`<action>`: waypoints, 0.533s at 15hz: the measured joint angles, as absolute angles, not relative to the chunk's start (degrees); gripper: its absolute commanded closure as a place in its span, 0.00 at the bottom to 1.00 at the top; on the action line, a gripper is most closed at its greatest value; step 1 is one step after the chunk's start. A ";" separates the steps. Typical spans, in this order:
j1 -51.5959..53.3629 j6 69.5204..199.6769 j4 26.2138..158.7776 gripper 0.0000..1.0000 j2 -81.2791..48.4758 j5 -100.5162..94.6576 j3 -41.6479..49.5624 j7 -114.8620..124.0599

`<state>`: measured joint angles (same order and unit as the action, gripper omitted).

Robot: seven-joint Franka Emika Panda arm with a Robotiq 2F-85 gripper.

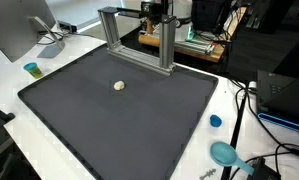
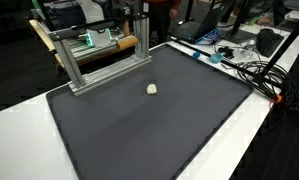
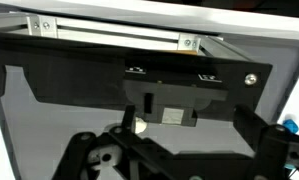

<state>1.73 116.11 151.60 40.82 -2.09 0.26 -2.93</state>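
A small cream-white lump [image 1: 119, 86] lies on the dark grey mat [image 1: 89, 120] near its middle, and shows in both exterior views [image 2: 152, 89]. In the wrist view my gripper [image 3: 194, 135] is open and empty, high above the mat [image 3: 69, 70]. The lump [image 3: 139, 126] shows just beside the left finger, far below it. I cannot make out the gripper clearly in either exterior view.
An aluminium frame [image 1: 139, 40] [image 2: 99, 60] stands at the mat's back edge, also in the wrist view [image 3: 109, 30]. A teal cup [image 1: 31, 69], a blue cap [image 1: 215, 121] and a teal scoop [image 1: 224, 153] sit on the white table. Cables [image 2: 251, 70] lie beside the mat.
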 measured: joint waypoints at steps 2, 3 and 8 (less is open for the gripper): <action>0.70 114.60 151.61 0.00 41.54 -1.74 0.14 0.55; 0.37 113.98 151.61 0.00 41.72 -1.64 0.14 1.68; 0.15 113.98 151.61 0.00 41.73 -1.71 -0.07 2.68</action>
